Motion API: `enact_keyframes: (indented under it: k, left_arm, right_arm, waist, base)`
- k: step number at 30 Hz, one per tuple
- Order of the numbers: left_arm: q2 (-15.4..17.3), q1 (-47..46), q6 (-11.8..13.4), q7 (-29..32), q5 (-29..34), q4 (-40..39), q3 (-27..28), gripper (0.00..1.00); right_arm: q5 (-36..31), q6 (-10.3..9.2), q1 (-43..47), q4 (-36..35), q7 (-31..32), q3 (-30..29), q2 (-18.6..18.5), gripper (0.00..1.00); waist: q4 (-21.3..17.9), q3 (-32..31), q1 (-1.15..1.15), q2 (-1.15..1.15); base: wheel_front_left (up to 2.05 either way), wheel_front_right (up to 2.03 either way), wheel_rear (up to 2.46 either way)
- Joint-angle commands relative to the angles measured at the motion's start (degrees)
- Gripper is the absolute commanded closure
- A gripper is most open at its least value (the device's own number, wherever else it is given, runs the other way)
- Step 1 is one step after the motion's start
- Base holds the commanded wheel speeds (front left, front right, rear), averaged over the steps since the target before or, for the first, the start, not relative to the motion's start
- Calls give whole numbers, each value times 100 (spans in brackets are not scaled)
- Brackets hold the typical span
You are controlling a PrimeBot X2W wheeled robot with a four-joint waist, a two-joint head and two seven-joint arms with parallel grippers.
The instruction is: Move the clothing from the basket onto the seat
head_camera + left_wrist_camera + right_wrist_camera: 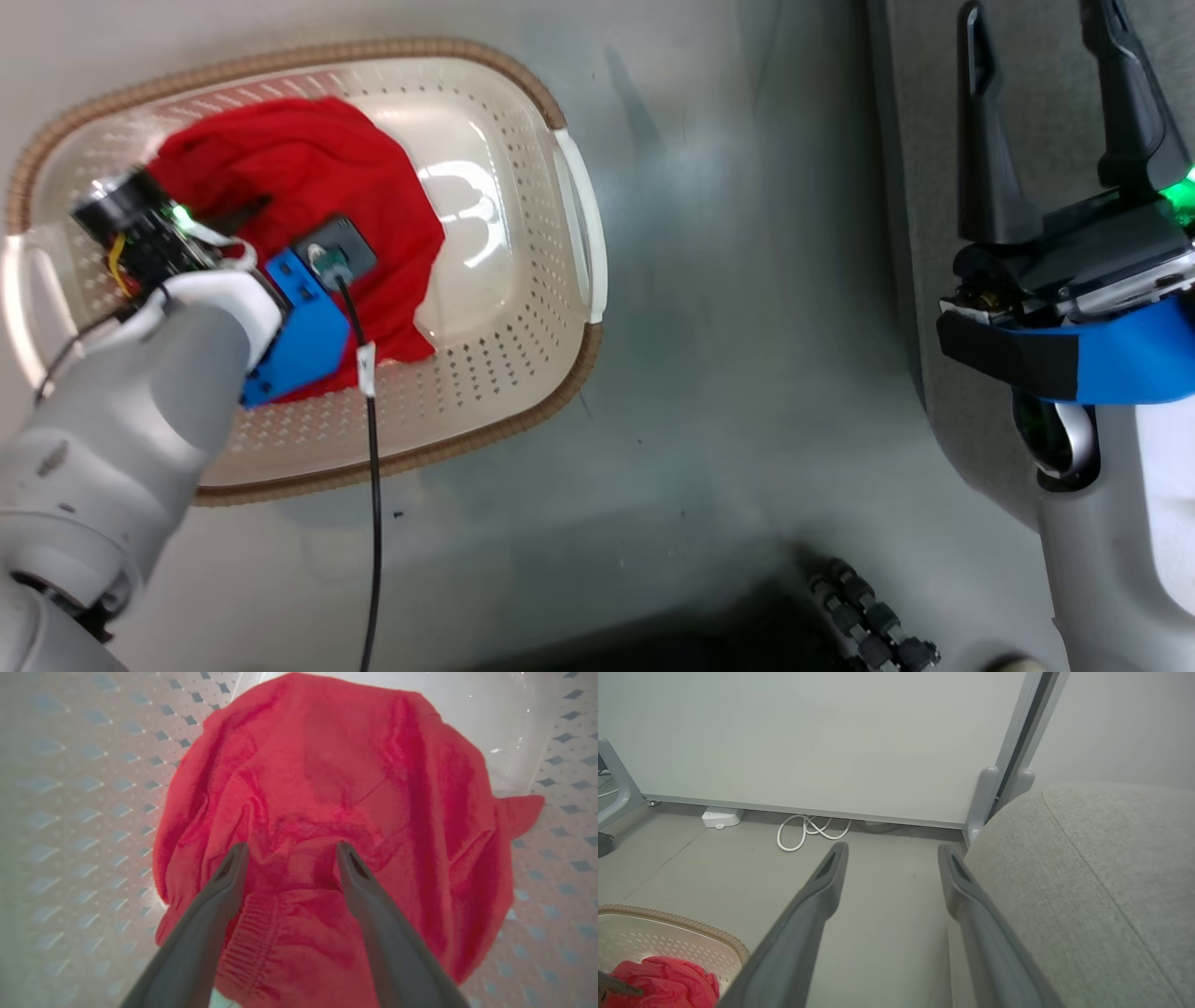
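Observation:
The cream basket (577, 215) with its brown rim stands on the floor at the left. A crumpled red piece of clothing (317, 177) lies inside it. My left arm (121, 420) reaches down into the basket, and its wrist hides the fingers in the head view. In the left wrist view my left gripper (292, 851) is open, its fingertips still above the red clothing (327, 774) with nothing between them. My right gripper (1038, 28) is open and holds nothing, raised at the edge of the grey seat (920, 233). The right wrist view shows the seat (1087, 882), basket (668, 917) and clothing (663, 984).
Grey floor (747, 327) separates basket and seat. A black cable (373, 485) hangs from my left wrist. A coiled white cable (808, 830) and a white box (720, 816) lie by the pale wall panel (831, 742). My dark base (747, 635) is at the bottom.

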Motion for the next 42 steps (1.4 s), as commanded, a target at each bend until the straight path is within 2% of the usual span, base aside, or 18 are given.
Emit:
enact_keyframes:
  k: [1,9,18,21,22,29,42]
  left_arm:
    - [73,-206,-5,87,-62,33,-31,0]
    - [209,-606,-5,358,-234,112,-118,0]
    - [151,-663,-4,540,-271,165,-196,0]
    - [142,-665,-3,616,-296,175,-217,98]
    - [142,-655,6,640,-306,177,-221,100]
    - [137,-575,7,584,-330,182,-253,100]
    - [-339,-383,3,9,-735,93,-226,100]
  right_arm:
    - [-24,1,-105,-117,-20,23,26,0]
    - [-76,1,10,-413,-20,-15,21,0]
    - [-94,1,132,-484,-19,-123,20,0]
    - [-103,1,122,-468,-19,-128,30,0]
    - [-104,1,106,-463,-19,-129,35,0]
    - [-108,1,32,-430,-19,-155,43,0]
    - [-121,1,83,-328,-19,-294,-42,0]
  waist:
    - [-80,270,-1,0]
    - [-171,724,-1,0]
    - [-196,872,-1,0]
    - [-204,870,-1,0]
    - [-209,869,-1,0]
    - [-194,802,-1,0]
    - [134,204,-1,0]
  base:
    - [0,0,0]
    - [0,0,0]
    - [0,0,0]
    - [0,0,0]
    - [0,0,0]
    - [0,0,0]
    - [0,0,0]
